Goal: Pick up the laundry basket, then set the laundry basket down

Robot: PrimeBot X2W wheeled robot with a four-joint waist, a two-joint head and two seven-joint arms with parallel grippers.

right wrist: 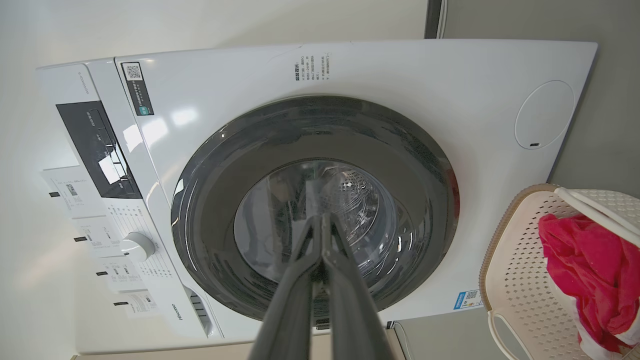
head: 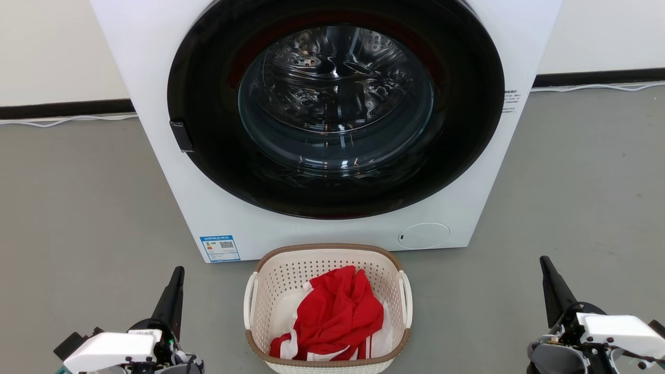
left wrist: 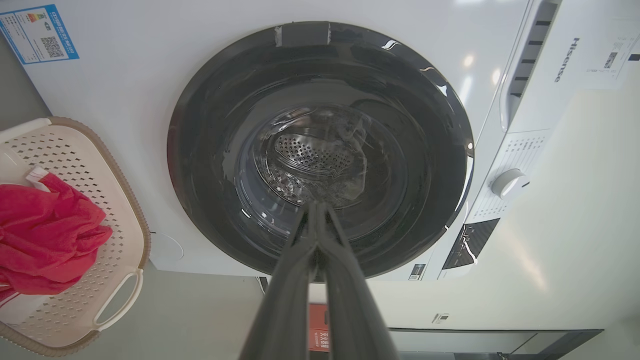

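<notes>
Cream-white perforated plastic is being shown at the bottom centre of the head view: the laundry basket [head: 291,272] is being borne upright by the grey floor [head: 78,208], just in front of the white washer [head: 148,78]. The washer's round dark door [head: 208,130] is being seen shut, with the steel drum [head: 332,78] showing through its glass. A red garment [head: 337,311] with white trim is being held inside the basket, heaped in its middle. The basket's brown rim [head: 328,246] and its two white side handles [head: 250,301] are being touched by neither gripper.

The left gripper [head: 178,272] is being held high over the floor to the basket's left, apart from it, its fingers being pointed toward the washer. In the left wrist view its two long dark fingers [left wrist: 290,290] are being pressed together at the tips, clenched with nothing between them, and are being aimed at the door glass. The basket is being shown at that view's left edge, clear of them.

The right gripper [head: 545,262] is being held likewise to the basket's right, apart from it. In the right wrist view its fingers [right wrist: 350,300] are being held together at the tips, clenched on nothing, with the basket being shown at that view's lower right edge.
</notes>
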